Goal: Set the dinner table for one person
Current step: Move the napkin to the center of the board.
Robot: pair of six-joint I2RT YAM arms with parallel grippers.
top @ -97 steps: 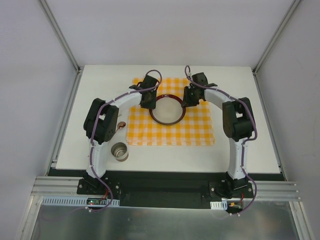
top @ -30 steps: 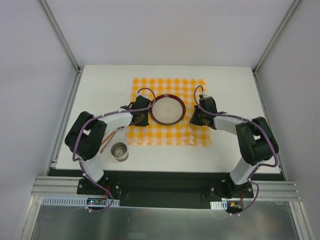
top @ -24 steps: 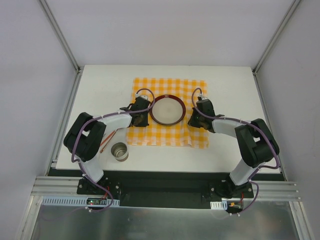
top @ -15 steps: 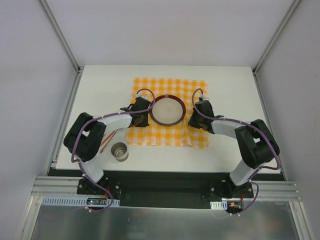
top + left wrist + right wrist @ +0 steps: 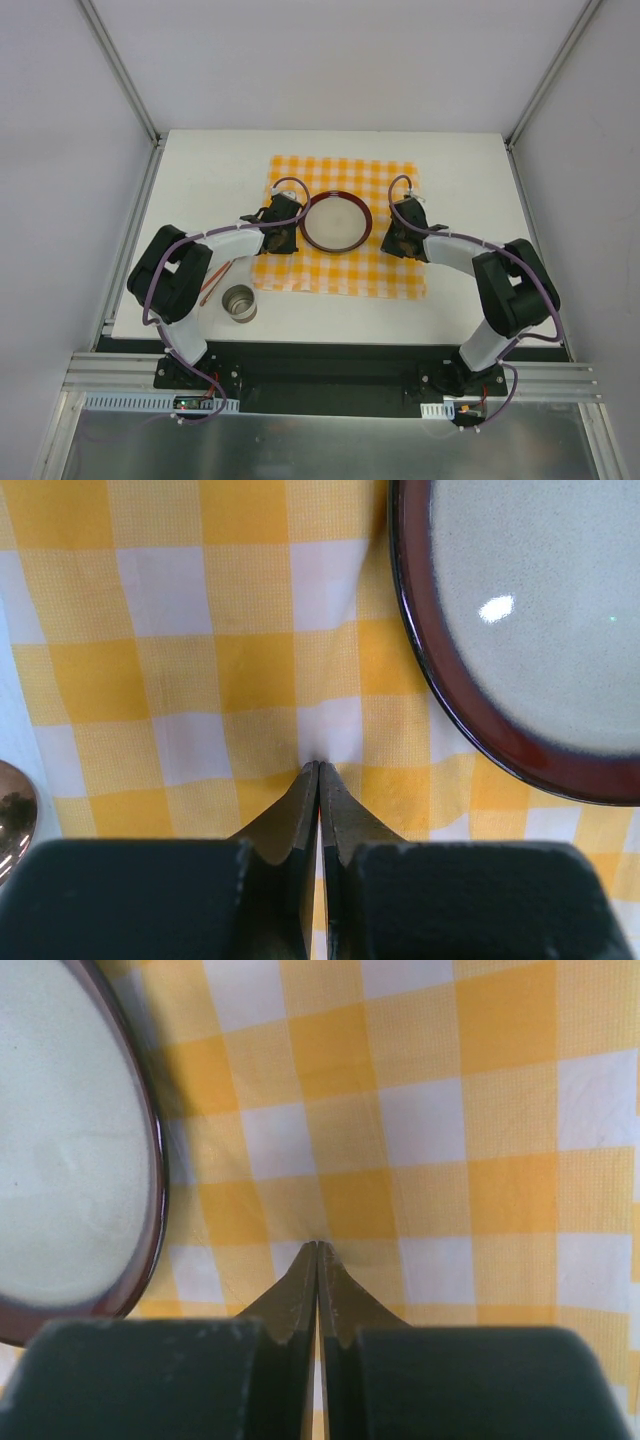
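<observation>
The white dinner table [image 5: 200, 180] carries an orange-and-white checkered cloth [image 5: 340, 275] with a dark-rimmed plate [image 5: 335, 221] on it. My left gripper [image 5: 283, 238] is shut, its tips pressed on the cloth just left of the plate. In the left wrist view the left gripper [image 5: 318, 765] touches a white square beside the plate's rim [image 5: 470, 720]. Right of the plate, my right gripper [image 5: 397, 240] is also shut. Its wrist view shows the right gripper [image 5: 317, 1245] tip-down on the cloth, the plate [image 5: 70, 1160] at the left. Nothing is between either pair of jaws.
A metal cup [image 5: 239, 303] stands on the table near the left arm's base. Copper-coloured cutlery [image 5: 215, 280] lies beside it, partly under the left arm; its bowl [image 5: 12, 815] shows at the left wrist view's edge. Frame posts stand at the table's far corners.
The right gripper has slid a little to the right with its tips on the cloth, and the cloth's right edge has spread outward. The left gripper has moved too, and the plate has stayed put.
</observation>
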